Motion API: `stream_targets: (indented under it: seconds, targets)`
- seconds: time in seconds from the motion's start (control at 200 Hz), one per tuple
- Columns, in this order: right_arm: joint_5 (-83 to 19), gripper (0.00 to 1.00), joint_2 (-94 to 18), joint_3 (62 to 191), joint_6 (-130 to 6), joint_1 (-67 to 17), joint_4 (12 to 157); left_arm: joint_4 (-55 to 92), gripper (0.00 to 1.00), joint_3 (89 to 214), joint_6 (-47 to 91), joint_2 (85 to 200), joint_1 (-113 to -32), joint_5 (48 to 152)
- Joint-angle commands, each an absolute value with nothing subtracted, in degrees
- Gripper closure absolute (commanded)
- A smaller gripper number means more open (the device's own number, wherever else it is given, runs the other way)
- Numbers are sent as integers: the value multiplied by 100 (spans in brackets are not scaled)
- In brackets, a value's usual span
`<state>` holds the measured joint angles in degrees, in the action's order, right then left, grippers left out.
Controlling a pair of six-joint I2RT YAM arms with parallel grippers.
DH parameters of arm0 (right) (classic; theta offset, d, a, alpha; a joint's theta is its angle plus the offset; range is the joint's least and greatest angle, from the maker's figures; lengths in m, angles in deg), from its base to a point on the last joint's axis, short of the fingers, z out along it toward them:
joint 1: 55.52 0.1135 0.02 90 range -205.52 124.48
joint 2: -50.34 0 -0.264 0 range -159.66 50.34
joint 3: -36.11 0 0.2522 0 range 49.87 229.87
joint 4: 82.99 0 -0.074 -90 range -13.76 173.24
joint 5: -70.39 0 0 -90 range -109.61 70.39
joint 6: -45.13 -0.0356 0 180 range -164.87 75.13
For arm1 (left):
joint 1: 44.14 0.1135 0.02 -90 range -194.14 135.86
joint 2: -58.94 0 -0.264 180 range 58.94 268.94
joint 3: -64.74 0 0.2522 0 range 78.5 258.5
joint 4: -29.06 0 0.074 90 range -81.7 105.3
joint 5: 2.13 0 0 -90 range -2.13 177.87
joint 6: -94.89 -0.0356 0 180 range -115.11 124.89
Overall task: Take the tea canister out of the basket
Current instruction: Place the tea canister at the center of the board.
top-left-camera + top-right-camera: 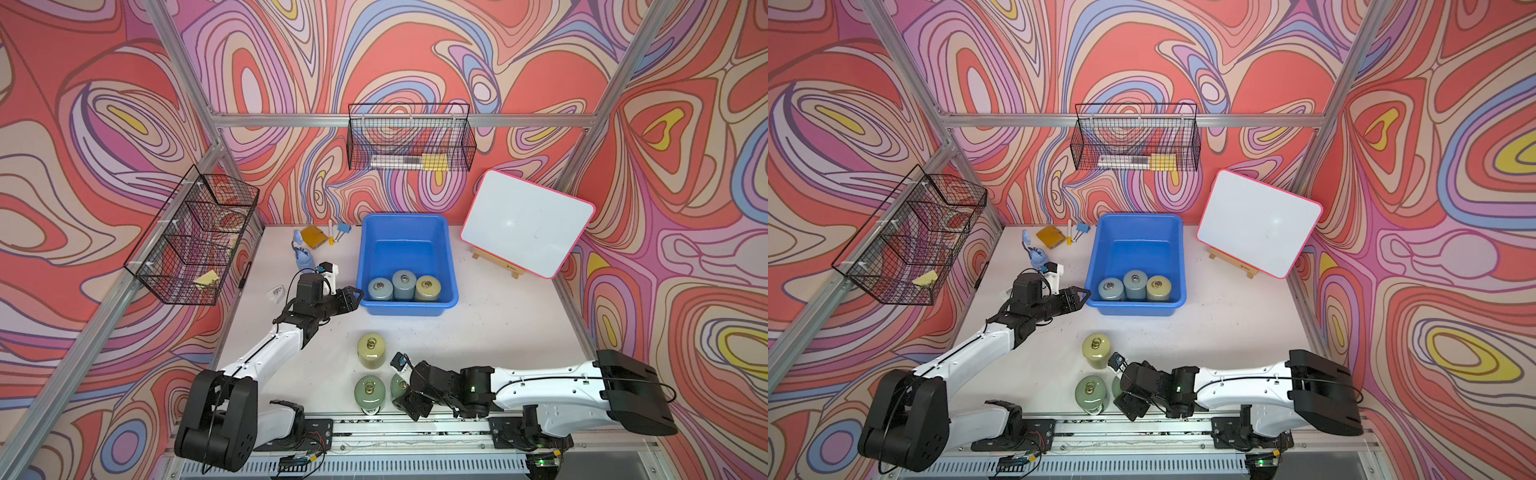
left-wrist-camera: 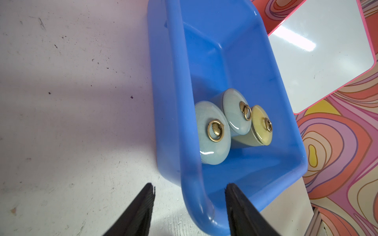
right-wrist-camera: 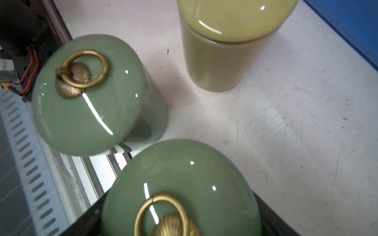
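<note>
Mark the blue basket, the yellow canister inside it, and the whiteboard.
basket [image 1: 405, 249]: in a top view, on its bare floor.
yellow canister [image 1: 428, 286]: in a top view, on its lid.
whiteboard [image 1: 525, 222]: in a top view, middle of its white face.

A pink-rimmed whiteboard leans on a small wooden easel at the table's rear right corner. Near the rear left corner lie a yellow pad, a marker and a blue binder clip.

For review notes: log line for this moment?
left gripper: open astride basket rim | right gripper: around green canister on table, grip unclear | in basket: three canisters
</note>
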<state>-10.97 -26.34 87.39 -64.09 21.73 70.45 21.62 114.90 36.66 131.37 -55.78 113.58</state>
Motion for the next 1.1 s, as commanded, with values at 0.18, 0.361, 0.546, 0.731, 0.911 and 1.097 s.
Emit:
stream_targets:
  seconds: [0.18,0.361,0.546,0.731,0.911,1.097]
  targets:
    - [-1061,2,-2546,8672,-6470,2253,7248,2068,27,11451,3679,12996,-5557,11268]
    - [-765,2,-2149,8770,-6531,2253,6989,1957,17,11570,3650,12890,-5557,11239]
    - [-137,2,-1664,9052,-6715,2244,6479,1117,9,12176,3412,12840,-5558,11065]
    - [741,2,-1153,9435,-7025,2071,5675,333,7,12918,3244,12881,-5759,10843]
    - [948,2,-734,9736,-7203,1196,4897,-435,2,13811,2945,13236,-6109,10635]
    - [1041,2,-629,9920,-7070,137,4542,-1055,1,14705,2641,13925,-6488,10512]
